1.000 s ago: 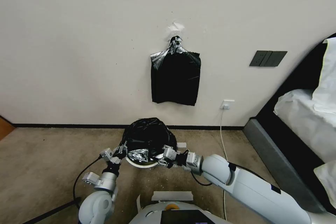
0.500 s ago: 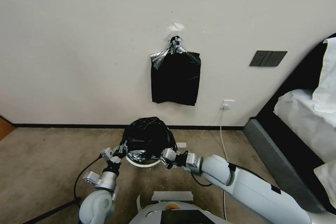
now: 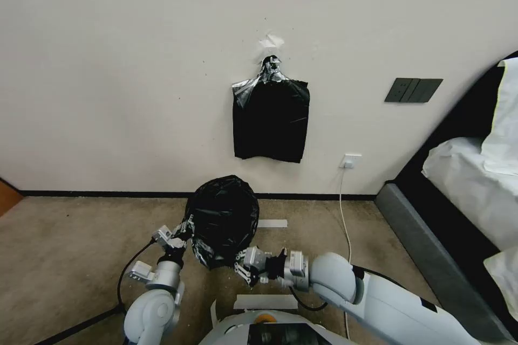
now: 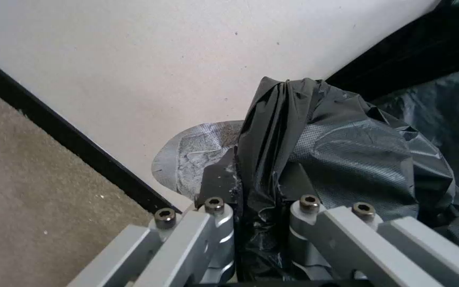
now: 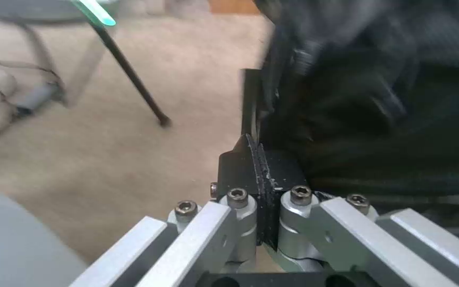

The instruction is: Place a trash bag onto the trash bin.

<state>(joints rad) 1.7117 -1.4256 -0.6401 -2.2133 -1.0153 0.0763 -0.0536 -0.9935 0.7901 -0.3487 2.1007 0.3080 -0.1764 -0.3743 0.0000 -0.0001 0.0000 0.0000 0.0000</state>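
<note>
The trash bag [image 3: 222, 215] is a glossy black dome on the carpet near the wall, stretched down to the floor side nearest me. The trash bin is hidden under it. My left gripper [image 3: 182, 228] is at the bag's left edge, and in the left wrist view it [image 4: 256, 195] is shut on a bunched fold of the black plastic [image 4: 336, 151]. My right gripper [image 3: 240, 269] is low at the bag's near right edge. In the right wrist view it [image 5: 262, 179] is shut on a thin edge of the bag [image 5: 357, 103].
A flat bundle of black bags [image 3: 271, 121] hangs on the wall above. A bed [image 3: 464, 183] stands at the right, with a white cord [image 3: 341, 205] running down from a socket [image 3: 350, 160]. Tape strips [image 3: 265, 301] lie on the carpet by my base.
The right gripper has drawn the bag's edge downward and toward me. The right gripper moved left and lower. The white rim that showed under the bag earlier is now covered.
</note>
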